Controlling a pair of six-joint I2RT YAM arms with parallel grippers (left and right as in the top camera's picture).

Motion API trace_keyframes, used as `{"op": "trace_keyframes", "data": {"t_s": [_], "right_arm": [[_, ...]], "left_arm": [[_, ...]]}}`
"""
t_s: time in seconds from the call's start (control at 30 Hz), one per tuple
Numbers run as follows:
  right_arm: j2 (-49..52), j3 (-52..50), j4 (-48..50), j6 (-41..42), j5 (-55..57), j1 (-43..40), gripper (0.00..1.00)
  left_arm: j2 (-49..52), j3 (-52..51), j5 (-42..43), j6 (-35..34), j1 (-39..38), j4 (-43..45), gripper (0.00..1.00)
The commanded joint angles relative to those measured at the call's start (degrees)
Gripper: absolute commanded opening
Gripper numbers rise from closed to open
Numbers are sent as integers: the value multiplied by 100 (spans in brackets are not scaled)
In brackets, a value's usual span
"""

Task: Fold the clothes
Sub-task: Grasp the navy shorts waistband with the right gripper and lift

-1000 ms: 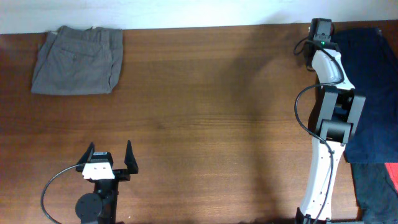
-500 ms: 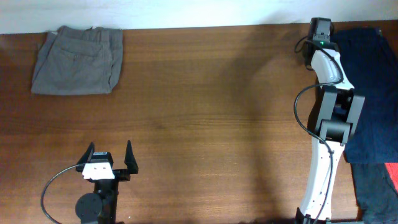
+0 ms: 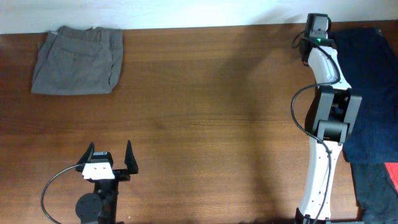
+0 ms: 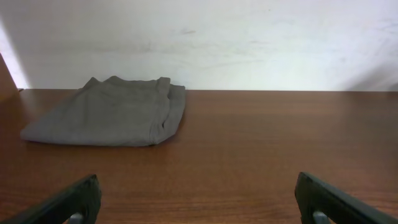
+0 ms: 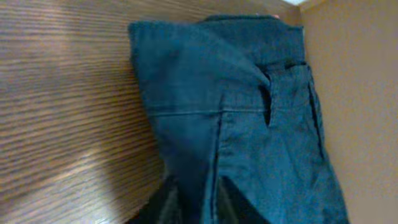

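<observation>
The dark navy trousers (image 3: 373,87) lie along the table's right edge, waistband toward the back. My right gripper (image 3: 318,23) reaches to their far left corner. In the right wrist view the navy trousers (image 5: 249,118) fill the middle of the frame, and the right gripper (image 5: 198,198) has its two dark fingers closed on a fold of the cloth at the left edge. My left gripper (image 3: 111,158) is open and empty near the front left, seen wide apart in the left wrist view (image 4: 199,199).
Folded grey-khaki trousers (image 3: 78,60) lie at the back left corner and also show in the left wrist view (image 4: 112,112). A red garment (image 3: 392,171) and a black one (image 3: 373,193) lie at the front right. The table's back edge runs just behind the right gripper.
The right arm's wrist has shifted slightly left and toward the back edge at the trousers' corner. The left arm has not moved.
</observation>
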Motion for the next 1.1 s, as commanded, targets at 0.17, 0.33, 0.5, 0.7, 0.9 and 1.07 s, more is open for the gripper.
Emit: {"op": "trace_keyframes", "data": {"t_s": [0.17,0.33,0.5,0.7,0.9,1.07], "right_arm": [[-68,164,-109,83,111,50,9],[-70,164,-118,81,114,50,6],[-79,164,-133,98,116,96,4],[-190,164,-57,337,114,282,4],[-304,297,-50,343,114,542,4],[-516,422,-44,682,87,841,4]], "left_arm": [[-33,-33,61,24,-15,-4,99],[-33,-33,63,24,-15,-7,99],[-33,-33,63,24,-15,-7,99],[-33,-33,63,24,-15,-4,99],[-33,-33,61,24,-15,-7,99],[-33,-33,61,24,-15,-4,99]]}}
